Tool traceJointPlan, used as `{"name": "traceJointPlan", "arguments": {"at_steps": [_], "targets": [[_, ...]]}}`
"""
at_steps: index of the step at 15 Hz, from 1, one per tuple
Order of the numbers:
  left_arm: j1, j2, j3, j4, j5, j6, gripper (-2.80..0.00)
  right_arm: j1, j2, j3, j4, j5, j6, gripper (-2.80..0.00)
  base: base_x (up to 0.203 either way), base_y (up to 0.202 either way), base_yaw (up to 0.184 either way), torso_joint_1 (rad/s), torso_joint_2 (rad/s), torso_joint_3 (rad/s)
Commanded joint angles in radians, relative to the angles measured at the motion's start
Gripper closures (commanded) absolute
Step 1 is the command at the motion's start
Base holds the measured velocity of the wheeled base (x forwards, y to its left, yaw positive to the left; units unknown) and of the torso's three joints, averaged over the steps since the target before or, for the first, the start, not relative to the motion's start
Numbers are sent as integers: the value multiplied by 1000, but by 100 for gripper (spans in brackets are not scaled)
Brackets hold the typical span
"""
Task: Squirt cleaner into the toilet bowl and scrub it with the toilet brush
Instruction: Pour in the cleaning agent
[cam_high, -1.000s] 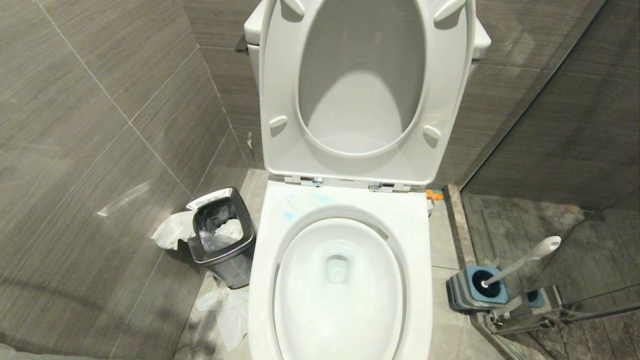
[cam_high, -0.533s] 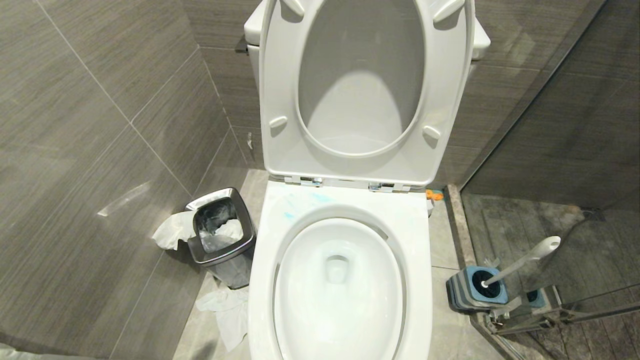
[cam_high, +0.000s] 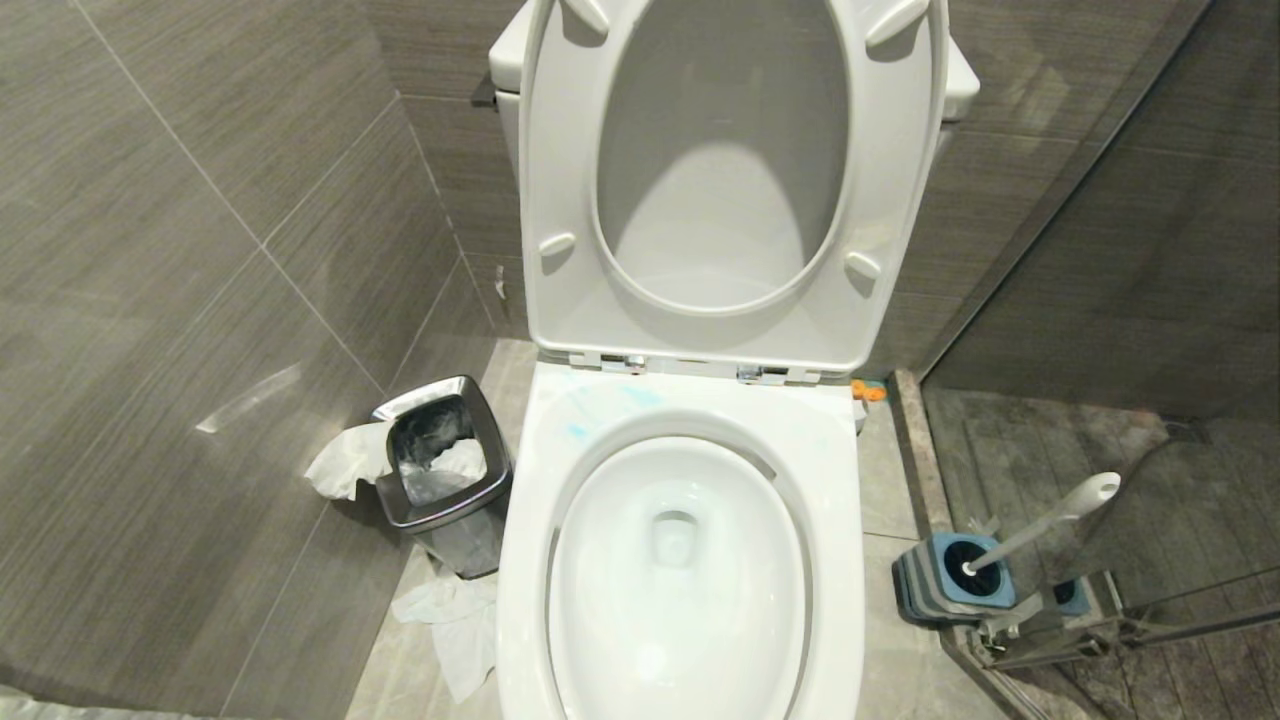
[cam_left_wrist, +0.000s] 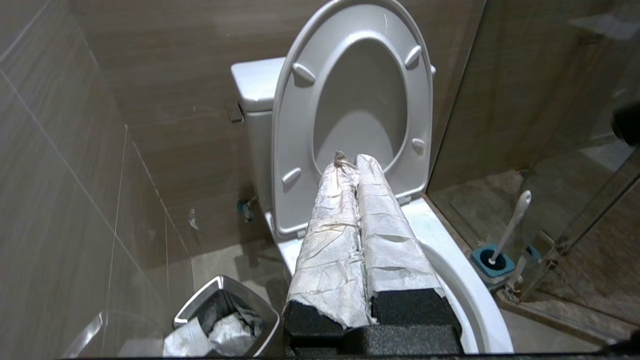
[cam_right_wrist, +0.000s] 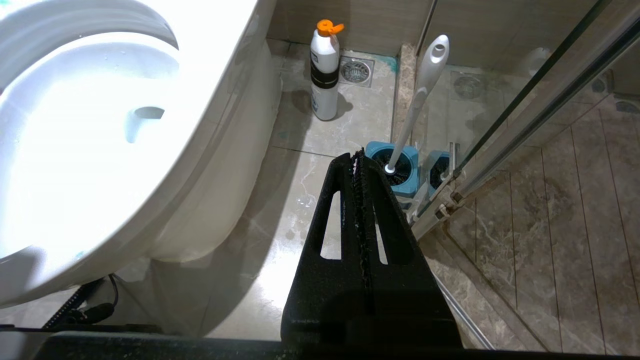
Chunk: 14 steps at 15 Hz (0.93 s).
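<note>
- The toilet bowl (cam_high: 680, 590) stands with its seat and lid (cam_high: 720, 180) raised; pale teal smears of cleaner (cam_high: 590, 410) mark the rim behind the basin.
- The toilet brush (cam_high: 1040, 525) leans in its blue holder (cam_high: 950, 575) on the floor, right of the toilet beside the glass door.
- The left hand (cam_left_wrist: 352, 161), fingers wrapped in white, is pressed together and empty, short of the toilet.
- The right hand (cam_right_wrist: 357, 155) is pressed together, empty, near the holder.
- An orange-capped bottle (cam_right_wrist: 324, 70) stands by the floor drain.
</note>
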<state>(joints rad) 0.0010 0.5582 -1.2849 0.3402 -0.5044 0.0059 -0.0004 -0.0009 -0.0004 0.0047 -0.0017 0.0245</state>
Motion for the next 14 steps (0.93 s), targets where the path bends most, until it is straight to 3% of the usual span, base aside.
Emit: {"name": "traceJointPlan", "arguments": {"at_steps": [1, 6, 12, 14], "targets": [[5, -131, 98, 13, 1, 1, 0, 0, 1, -1, 0, 0, 0, 0, 0, 0, 0, 0, 0, 0], [5, -351, 308, 27, 23, 2, 0, 0, 1, 0, 0, 0, 0, 0, 0, 0, 0, 0, 0, 0], [0, -554, 414, 236, 117, 10, 0, 0, 1, -1, 0, 0, 0, 0, 0, 0, 0, 0, 0, 0], [-1, -557, 457, 222, 164, 31, 0, 0, 1, 0, 0, 0, 0, 0, 0, 0, 0, 0, 0, 0]]}}
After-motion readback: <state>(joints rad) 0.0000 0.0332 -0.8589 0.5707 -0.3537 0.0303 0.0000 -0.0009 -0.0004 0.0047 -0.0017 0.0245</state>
